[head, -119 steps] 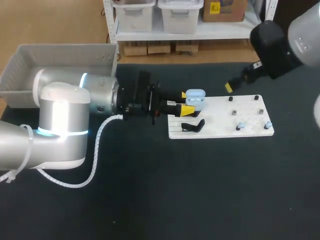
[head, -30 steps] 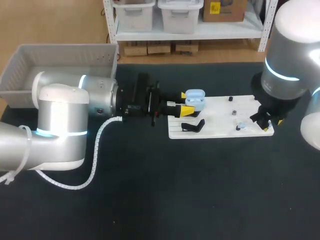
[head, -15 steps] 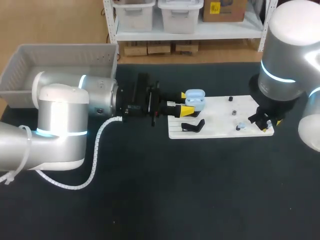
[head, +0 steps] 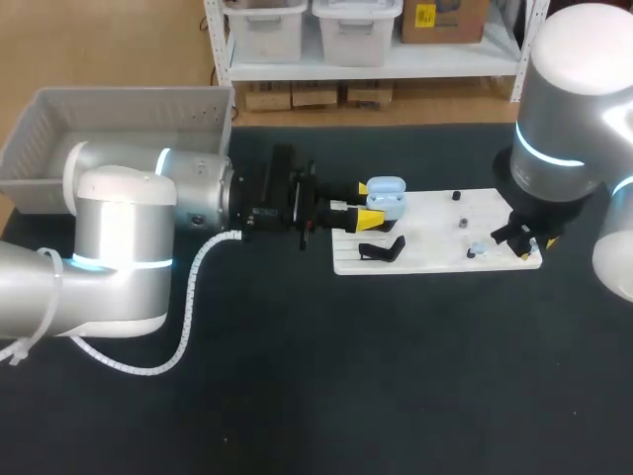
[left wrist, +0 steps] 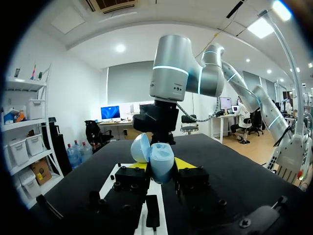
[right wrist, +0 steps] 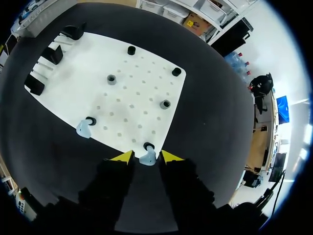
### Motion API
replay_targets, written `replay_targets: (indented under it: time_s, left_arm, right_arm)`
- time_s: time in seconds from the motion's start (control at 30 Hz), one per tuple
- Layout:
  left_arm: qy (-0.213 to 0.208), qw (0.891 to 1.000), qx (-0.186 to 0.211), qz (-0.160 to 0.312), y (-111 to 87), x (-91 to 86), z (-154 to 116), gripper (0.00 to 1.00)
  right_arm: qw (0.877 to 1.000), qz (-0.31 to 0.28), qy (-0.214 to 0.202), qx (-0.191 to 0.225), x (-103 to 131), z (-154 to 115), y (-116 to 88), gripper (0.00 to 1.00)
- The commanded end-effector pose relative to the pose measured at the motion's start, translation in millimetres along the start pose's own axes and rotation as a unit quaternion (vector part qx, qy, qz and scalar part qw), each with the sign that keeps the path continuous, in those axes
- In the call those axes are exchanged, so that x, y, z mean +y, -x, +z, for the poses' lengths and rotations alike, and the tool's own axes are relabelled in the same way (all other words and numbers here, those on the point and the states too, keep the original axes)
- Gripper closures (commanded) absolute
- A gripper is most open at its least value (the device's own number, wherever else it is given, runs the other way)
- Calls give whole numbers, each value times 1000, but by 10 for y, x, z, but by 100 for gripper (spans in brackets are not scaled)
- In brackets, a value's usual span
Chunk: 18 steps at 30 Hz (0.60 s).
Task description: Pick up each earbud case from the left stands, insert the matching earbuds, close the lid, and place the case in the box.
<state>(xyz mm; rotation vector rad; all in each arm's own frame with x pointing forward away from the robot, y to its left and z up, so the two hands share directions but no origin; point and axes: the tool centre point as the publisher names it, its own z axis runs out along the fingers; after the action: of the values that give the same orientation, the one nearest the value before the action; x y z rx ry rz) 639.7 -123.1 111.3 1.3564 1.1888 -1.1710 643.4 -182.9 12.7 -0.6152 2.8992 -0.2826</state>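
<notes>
The left gripper (head: pixel 367 204) clamps the light blue earbud case (head: pixel 387 192) from two sides, its lid open, over the left end of the white board (head: pixel 435 233), just beyond a black stand (head: pixel 382 249). The right gripper (right wrist: pixel 145 156) hangs at the board's near right corner, fingers narrow but apart, with one blue earbud (right wrist: pixel 147 157) between them, seemingly untouched. A second earbud (right wrist: pixel 83 129) sits further left. The grey box (head: pixel 59 119) stands far left

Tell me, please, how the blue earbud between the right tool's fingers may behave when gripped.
Probably light: the earbud is tiny beside the right tool. Its smooth, rounded shell looks slippery. Perched at the white board's edge, it might tip off.
</notes>
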Motion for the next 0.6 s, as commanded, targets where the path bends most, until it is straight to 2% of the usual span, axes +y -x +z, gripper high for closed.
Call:
replay_targets:
  time_s: [0.03,0.3,0.47,0.53,0.57,0.6]
  left_arm:
    - [3,1000,-1,1,-9,-14,0,100]
    - [3,1000,-1,1,-9,-14,0,100]
    - [3,1000,-1,1,-9,-14,0,100]
    - [3,1000,-1,1,-9,-14,0,100]
    - [3,1000,-1,1,-9,-14,0,100]
    - [3,1000,-1,1,-9,-14,0,100]
  right_arm:
    - [1000,1,-1,-3,3,14,-8,68]
    - [1000,1,0,-2,1,25,2,70]
    - [1000,1,0,-1,0,34,5,78]
    - [1000,1,-1,-1,1,36,4,85]
    - [1000,1,-1,-1,1,36,4,100]
    - [1000,1,-1,-1,1,36,4,100]
